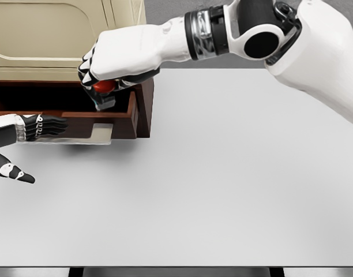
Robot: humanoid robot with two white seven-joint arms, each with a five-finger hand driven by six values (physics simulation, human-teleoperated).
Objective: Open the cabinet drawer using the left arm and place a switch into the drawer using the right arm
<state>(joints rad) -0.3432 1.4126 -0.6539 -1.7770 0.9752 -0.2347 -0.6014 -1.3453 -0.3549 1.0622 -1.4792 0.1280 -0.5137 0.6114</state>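
One switch (105, 86) sits gripped in the right hand (116, 64) over one open drawer (72, 118); left hand (23, 138) spread.

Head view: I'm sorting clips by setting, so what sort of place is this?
Likely a simulated tabletop test scene, not a real room: a bare grey table, a cream cabinet with its brown drawer pulled open, and flat, rendered-looking surfaces with nothing else around.
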